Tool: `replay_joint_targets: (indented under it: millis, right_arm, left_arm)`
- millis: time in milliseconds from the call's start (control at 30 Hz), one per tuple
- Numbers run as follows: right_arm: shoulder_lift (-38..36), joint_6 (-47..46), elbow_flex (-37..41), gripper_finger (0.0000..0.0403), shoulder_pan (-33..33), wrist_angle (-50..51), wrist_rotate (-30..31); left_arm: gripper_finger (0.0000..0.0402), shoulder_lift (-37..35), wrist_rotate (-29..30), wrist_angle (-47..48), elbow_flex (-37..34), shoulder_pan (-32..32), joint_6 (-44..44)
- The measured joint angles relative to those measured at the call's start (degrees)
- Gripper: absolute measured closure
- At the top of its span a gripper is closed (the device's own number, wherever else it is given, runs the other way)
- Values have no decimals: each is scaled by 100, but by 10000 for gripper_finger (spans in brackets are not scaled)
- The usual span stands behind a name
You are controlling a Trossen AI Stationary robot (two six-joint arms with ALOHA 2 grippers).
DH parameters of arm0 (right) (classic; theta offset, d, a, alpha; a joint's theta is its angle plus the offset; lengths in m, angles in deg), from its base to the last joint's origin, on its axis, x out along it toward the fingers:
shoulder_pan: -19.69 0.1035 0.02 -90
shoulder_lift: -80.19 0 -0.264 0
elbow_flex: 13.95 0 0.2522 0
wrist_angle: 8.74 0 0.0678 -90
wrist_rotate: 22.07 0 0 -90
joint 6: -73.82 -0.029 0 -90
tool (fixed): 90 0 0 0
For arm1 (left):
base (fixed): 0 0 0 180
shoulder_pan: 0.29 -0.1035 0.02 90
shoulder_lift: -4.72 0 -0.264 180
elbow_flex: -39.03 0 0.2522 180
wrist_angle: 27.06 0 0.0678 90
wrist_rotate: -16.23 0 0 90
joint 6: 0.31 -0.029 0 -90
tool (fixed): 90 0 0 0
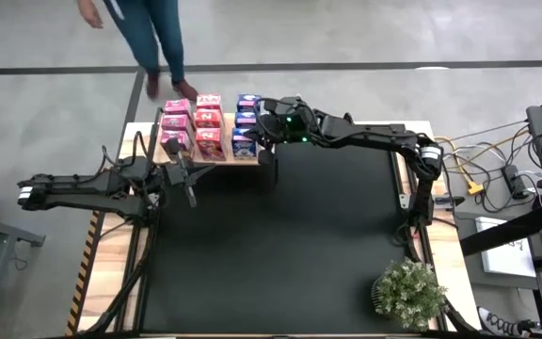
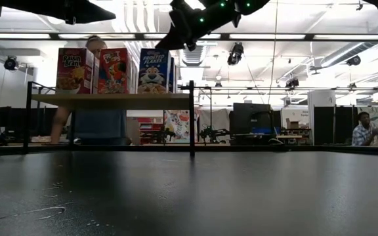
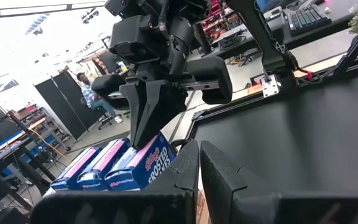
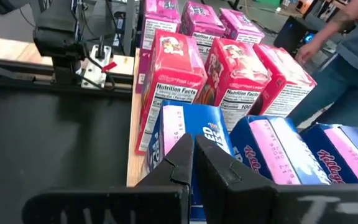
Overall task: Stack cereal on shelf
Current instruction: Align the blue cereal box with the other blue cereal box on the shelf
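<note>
Seen from the high view, the shelf (image 1: 179, 158) stands at the far edge of the table, with the cereal (image 1: 208, 126) ranged on it in three columns: two pink ones and a blue column nearest the right arm. The right gripper (image 1: 263, 121) is held over that blue column, while the left gripper (image 1: 179, 171) waits raised at the shelf's near edge. Every box visible is already on the shelf, so the step in hand is judged to be a final seating or release of the front blue box (image 1: 244, 144).

From the low view, three boxes are seen upright along the shelf's plank, and the right arm's gripper hangs just above the rightmost box (image 2: 154, 70). A straight upward withdrawal is advised, so that the tall, narrow box is not tipped.

Through the left wrist view, the right gripper (image 3: 148, 118) is shown with its fingers brought together into a point, resting on or just over the top of a blue box (image 3: 143, 163); contact cannot be confirmed. The left fingers (image 3: 225, 171) appear nearly closed on nothing.

By the right wrist view, the right fingers (image 4: 219, 168) are seen drawn together, empty, above the blue boxes (image 4: 194, 130), with red-pink boxes (image 4: 169, 81) standing close beyond. Sideways motion should be avoided, since the neighbours are nearly touching.
</note>
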Motion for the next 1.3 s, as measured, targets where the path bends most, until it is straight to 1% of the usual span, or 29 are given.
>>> replay_joint_targets:
  millis: [300,533,733,967,1100,1300]
  right_arm:
    - [-16,364,-1,394,0,118,4]
    - [-16,496,-247,394,0,388,9]
    - [-14,448,-334,394,0,275,7]
    - [38,149,-337,394,2,-39,-38]
    - [133,208,-337,394,0,-165,-39]
    - [215,391,-337,394,0,-10,-33]
  left_arm:
    - [402,0,0,2,0,-1,0]
    - [402,0,0,7,0,-2,0]
    - [402,0,0,33,0,0,-2]
    - [402,0,0,31,0,0,-17]
    - [402,0,0,31,0,-1,-22]
    - [402,0,0,31,0,-1,-24]
